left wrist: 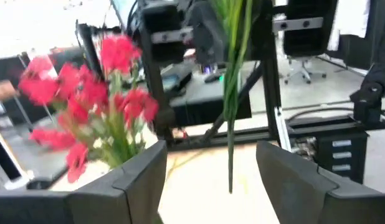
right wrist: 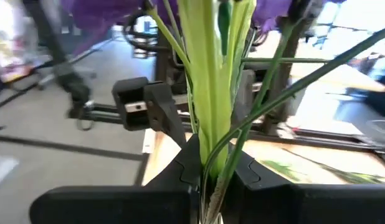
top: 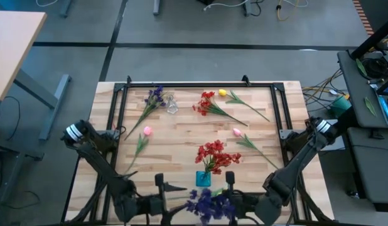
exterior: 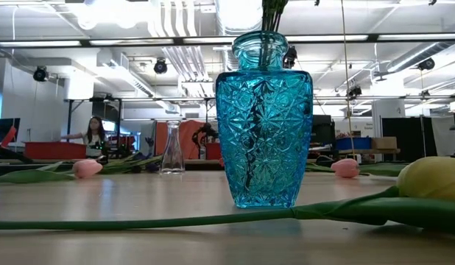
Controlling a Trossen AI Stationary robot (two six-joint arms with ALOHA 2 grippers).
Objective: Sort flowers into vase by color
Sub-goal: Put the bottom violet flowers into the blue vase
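The right tool (right wrist: 211, 177) sits at the bottom edge of the high view, just right of centre, pinched tight on the green stems of a purple bunch (top: 208, 204). In its wrist view the stems run straight up between the fingers, so the bunch's long axis is upright in the grip. The left tool (top: 161, 202) is just beside it, at bottom centre-left, its fingers spread wide with nothing between them; the hanging stem ends (left wrist: 232, 124) show ahead of it in its own wrist view.

Just above the purple bunch in the high view stands the blue vase (top: 203, 177), already filled with red flowers (top: 215, 155). The clear vase (top: 172, 105) stands in the upper left of the surface, well apart from the right tool and across on the left arm's side. I judge that gap and direction, up and left in the frame, to be what the coming placement turns on, with the stems kept vertical to drop into the narrow neck.

Farther up lie a pink tulip (top: 147, 131) left, another pink tulip (top: 237, 132) right, a second purple bunch (top: 156, 95) touching the clear vase, a loose red bunch (top: 206, 103) and a yellow tulip (top: 223, 93)
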